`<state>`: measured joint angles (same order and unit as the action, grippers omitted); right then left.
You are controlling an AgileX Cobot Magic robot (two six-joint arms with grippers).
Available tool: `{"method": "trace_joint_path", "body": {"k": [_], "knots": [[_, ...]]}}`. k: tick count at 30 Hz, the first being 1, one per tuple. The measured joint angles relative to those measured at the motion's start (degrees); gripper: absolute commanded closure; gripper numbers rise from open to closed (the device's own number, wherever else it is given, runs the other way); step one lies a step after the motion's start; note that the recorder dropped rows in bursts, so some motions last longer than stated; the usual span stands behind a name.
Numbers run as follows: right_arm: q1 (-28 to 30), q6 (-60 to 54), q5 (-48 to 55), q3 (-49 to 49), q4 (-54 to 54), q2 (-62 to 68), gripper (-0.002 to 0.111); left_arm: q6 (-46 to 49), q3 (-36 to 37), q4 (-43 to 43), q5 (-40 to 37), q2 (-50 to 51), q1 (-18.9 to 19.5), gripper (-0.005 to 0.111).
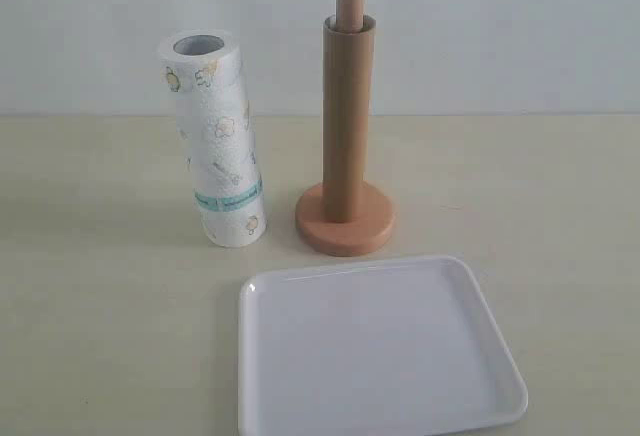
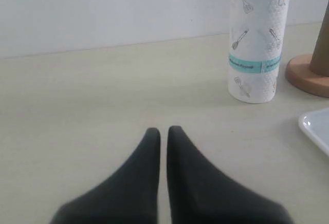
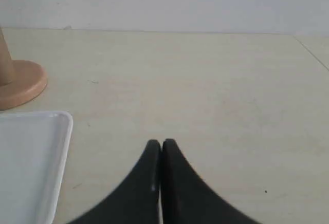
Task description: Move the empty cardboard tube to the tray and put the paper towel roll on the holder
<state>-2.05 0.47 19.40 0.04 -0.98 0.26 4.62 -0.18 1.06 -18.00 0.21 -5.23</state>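
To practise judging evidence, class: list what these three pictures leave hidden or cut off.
Exterior view: the dowel of the holder, except its rounded top, is hidden inside the empty cardboard tube.
Left wrist view: the frame edge cuts off the paper towel roll at its upper end.
Right wrist view: most of the tray lies outside the frame.
Exterior view: the left gripper and right gripper are out of frame.

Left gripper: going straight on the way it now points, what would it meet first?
Nothing close, it seems: ahead of the left gripper lies only bare table, up to the pale wall. The paper towel roll stands off to the side of that line, though depth is hard to judge.
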Motion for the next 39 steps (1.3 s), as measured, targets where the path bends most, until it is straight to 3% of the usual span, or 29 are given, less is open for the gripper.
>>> {"method": "trace_joint_path", "body": {"k": [14,16,17,19,21,26,32,36,39], "knots": [[0.0,-0.47,-22.89,0.0,0.0,0.0,0.108,0.0,0.0,0.0,0.0,0.0,0.0,0.103],[0.0,0.62,-31.66,0.08,0.12,0.0,0.108,0.0,0.0,0.0,0.0,0.0,0.0,0.103],[0.0,3.77,-40.85,-0.04,0.34,-0.03,0.108,0.0,0.0,0.0,0.0,0.0,0.0,0.103],[0.0,9.0,-44.58,-4.5,-0.37,-0.12,0.108,0.0,0.0,0.0,0.0,0.0,0.0,0.103],[0.0,14.88,-43.19,-13.16,-3.79,2.18,0.108,0.0,0.0,0.0,0.0,0.0,0.0,0.103],[0.0,31.93,-33.97,-31.63,-20.86,21.82,0.108,0.0,0.0,0.0,0.0,0.0,0.0,0.103],[0.0,46.86,-33.46,-32.61,-23.24,41.52,0.108,0.0,0.0,0.0,0.0,0.0,0.0,0.103],[0.0,47.63,-35.89,-32.61,-28.16,48.21,0.108,0.0,0.0,0.0,0.0,0.0,0.0,0.103],[0.0,48.43,-43.33,-32.61,-36.92,54.72,0.108,0.0,0.0,0.0,0.0,0.0,0.0,0.103]]}}
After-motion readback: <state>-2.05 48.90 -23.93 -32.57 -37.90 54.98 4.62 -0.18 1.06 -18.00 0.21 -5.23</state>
